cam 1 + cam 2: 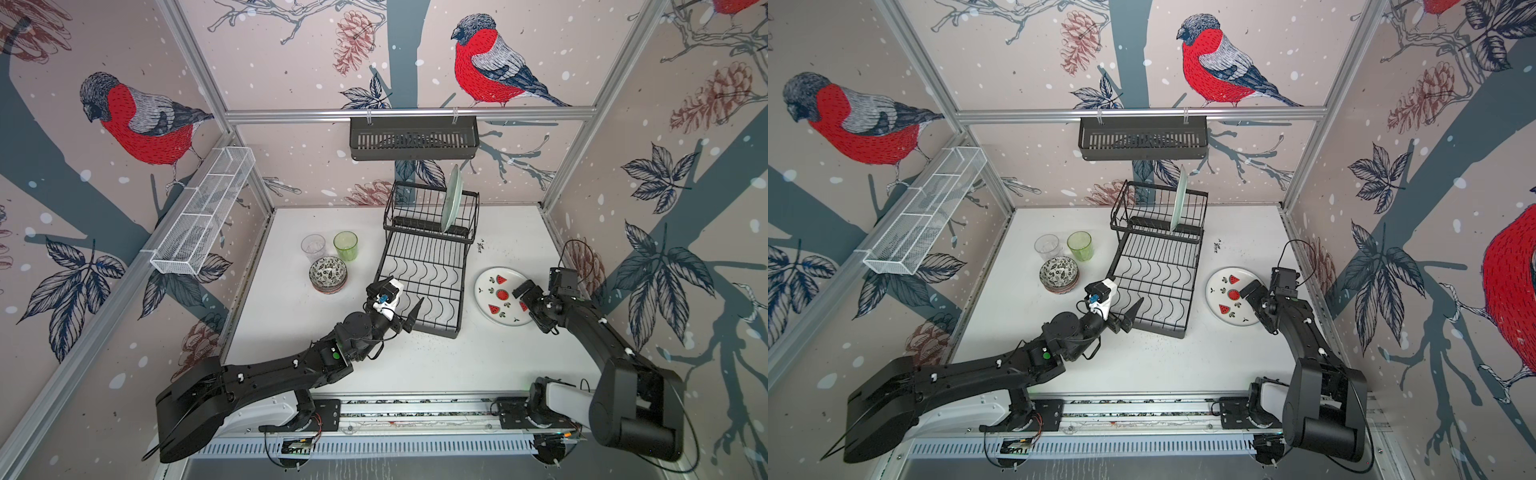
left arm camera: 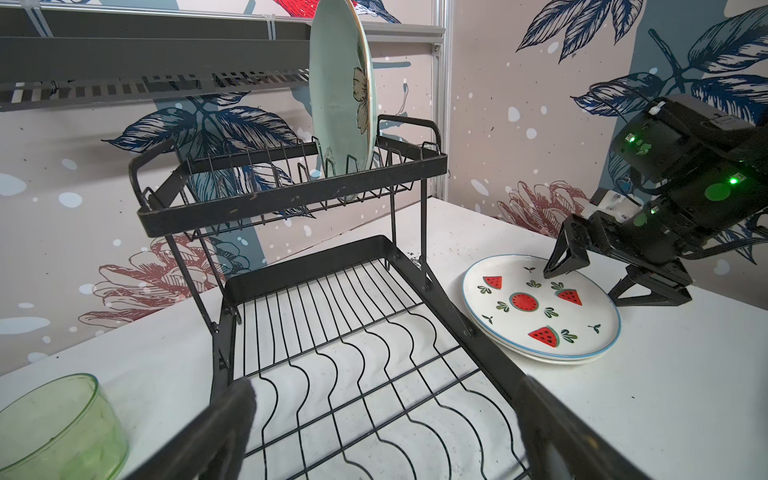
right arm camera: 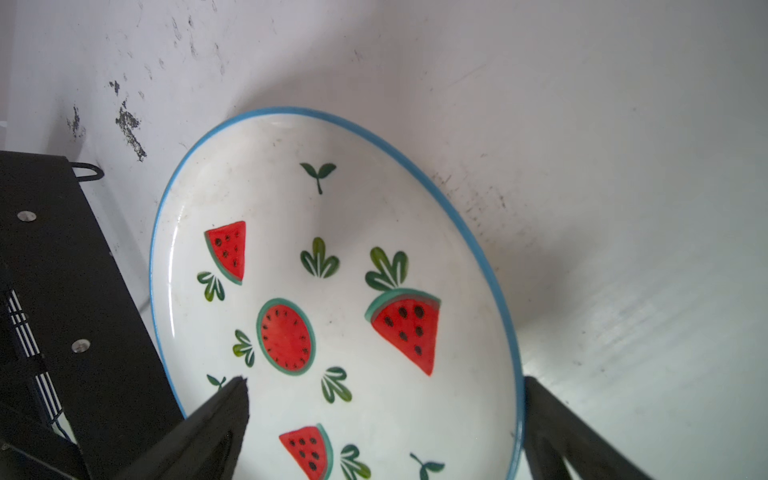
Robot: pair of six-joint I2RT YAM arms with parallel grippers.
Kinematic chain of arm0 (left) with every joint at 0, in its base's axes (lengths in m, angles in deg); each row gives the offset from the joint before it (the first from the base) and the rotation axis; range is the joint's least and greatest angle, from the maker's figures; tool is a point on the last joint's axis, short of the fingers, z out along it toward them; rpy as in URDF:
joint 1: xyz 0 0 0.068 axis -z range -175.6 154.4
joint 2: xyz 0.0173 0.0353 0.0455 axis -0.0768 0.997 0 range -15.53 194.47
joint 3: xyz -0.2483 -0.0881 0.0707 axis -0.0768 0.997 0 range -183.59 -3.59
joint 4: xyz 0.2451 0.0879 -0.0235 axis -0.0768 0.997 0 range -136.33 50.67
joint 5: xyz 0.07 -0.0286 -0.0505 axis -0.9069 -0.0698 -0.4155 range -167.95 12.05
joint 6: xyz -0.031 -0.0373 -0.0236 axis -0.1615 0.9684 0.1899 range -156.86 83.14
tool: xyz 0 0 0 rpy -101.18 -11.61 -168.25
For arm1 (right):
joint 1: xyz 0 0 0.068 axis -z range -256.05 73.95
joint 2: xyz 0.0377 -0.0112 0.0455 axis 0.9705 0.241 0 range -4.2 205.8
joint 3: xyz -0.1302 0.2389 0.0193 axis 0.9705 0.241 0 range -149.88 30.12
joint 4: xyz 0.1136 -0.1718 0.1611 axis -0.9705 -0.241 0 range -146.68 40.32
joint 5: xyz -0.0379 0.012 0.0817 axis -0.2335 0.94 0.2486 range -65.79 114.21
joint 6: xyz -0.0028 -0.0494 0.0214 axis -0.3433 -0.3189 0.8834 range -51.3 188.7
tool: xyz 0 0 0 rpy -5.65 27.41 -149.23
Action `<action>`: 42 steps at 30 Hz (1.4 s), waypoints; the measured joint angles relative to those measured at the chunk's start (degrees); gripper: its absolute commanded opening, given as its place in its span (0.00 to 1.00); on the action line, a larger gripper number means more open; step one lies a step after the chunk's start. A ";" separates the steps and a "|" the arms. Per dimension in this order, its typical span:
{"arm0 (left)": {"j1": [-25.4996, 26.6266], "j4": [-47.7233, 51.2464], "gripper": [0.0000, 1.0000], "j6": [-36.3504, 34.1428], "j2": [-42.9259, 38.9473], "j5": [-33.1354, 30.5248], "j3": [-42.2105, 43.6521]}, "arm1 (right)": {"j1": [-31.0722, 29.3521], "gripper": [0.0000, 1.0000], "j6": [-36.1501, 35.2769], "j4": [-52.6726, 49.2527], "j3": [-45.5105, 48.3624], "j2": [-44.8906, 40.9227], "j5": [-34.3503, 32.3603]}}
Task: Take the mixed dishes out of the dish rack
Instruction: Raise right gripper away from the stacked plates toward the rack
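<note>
Dish rack [image 1: 419,270] at the middle back of the bench [image 1: 415,365], dishes on either side.

An upright plate [image 1: 452,199] stands in the rack's raised rear section, toward its right end, and the flat tray lies in front of that section. Left of the rack a tumbler [image 1: 313,248] and a second tumbler [image 1: 345,246] stand side by side, with the stacked bowls [image 1: 328,274] just in front. Just beside the tray's right rail, two stacked plates [image 1: 496,297] lie flat. The left end effector [image 1: 397,300] is at the tray's front left corner. The right end effector [image 1: 528,306] is over the stacked plates' right edge.

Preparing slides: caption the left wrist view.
Green flower plate upright in dish rack; open right gripper at watermelon plate.
</note>
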 measured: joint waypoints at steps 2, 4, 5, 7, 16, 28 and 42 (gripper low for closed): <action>0.00 -0.02 0.97 0.00 0.00 0.00 -0.02 | -0.24 1.00 -0.74 -0.04 -0.39 0.35 -0.02; 0.00 -0.02 0.97 0.00 -0.02 0.00 -0.02 | -0.44 1.00 -1.03 -0.22 -0.50 0.11 -0.02; -0.02 0.20 0.97 0.04 -0.02 0.02 -0.22 | -0.61 1.00 -1.20 -0.37 -0.61 -0.20 -0.17; -0.02 0.87 0.97 0.28 -0.20 0.13 -0.98 | -1.14 1.00 -2.29 -1.11 -1.27 -0.74 -0.31; -0.39 0.76 0.97 2.58 -1.22 1.88 -1.36 | -2.38 1.00 -5.73 -2.51 -4.26 -4.31 -0.87; -0.42 0.76 0.97 8.26 -0.48 6.64 -2.34 | -5.60 1.00 -6.80 -0.83 -3.72 -11.82 3.04; -0.50 5.03 0.97 16.57 2.38 12.44 -8.63 | -28.11 1.00 -5.81 4.35 -9.20 -6.95 -3.23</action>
